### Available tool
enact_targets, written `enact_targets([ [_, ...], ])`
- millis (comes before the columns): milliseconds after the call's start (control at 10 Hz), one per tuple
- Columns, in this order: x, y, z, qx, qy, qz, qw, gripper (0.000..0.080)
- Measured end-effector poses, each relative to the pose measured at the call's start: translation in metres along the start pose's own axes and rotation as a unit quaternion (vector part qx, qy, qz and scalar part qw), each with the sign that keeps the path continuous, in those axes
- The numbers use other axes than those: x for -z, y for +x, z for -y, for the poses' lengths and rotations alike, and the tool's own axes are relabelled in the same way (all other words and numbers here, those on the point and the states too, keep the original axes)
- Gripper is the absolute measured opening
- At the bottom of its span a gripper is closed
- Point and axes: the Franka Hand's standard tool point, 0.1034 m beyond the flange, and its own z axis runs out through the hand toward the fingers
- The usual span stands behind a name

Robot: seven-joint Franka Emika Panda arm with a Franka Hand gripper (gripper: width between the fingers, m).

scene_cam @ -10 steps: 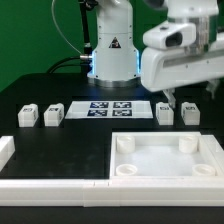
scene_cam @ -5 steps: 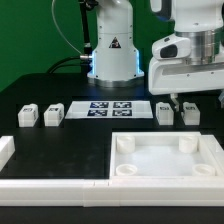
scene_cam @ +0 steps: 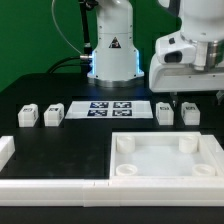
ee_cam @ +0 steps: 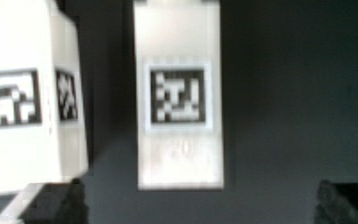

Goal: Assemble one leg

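Hovering the gripper over the leg at the exterior view's right end of the row of small white blocks, without touching it. Holding the claw spread wide, with both dark fingertips well apart in the wrist view and nothing pinched between them. Framing that leg in the wrist view in line with the gap between the fingertips, its black-and-white square marker facing the camera and the black table showing around it. Catching the neighbouring leg just beside it, parted from it by a narrow dark strip and also showing a marker. Standing on the exterior view's left of the first leg, that neighbouring leg is near but apart. Sitting as a second pair well away at the exterior view's left, two further legs and. Lying flat between the two pairs, the marker board, with the arm's base rising behind it. Resting nearer the exterior camera, the large white tray-like piece with round corner sockets. Stretching along the front at the exterior view's left, a long white bar.
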Motion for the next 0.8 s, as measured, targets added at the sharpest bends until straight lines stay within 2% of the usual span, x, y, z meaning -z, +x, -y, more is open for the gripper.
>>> enact_targets([
  [100,-0.002,-0.001,0.003,0.003,-0.006,0.039,0.999,0.0649],
  [200,-0.003,0.005,0.002,0.029,-0.003,0.053,0.998,0.0649],
  [300,-0.004,-0.004,-0.003,0.025,-0.012,0.113,0.993,0.0649],
  [400,-0.005,0.000,-0.002,0.025,-0.013,0.143,0.989,0.0649],
  [500,-0.006,-0.005,-0.003,0.026,-0.020,0.196,0.980,0.0649],
  [600,-0.014,-0.006,-0.001,0.025,-0.024,0.234,0.972,0.0649],
  [700,-0.021,-0.002,0.002,0.026,-0.022,0.228,0.973,0.0649],
  [800,-0.027,-0.006,-0.001,0.027,-0.022,0.227,0.973,0.0649],
])
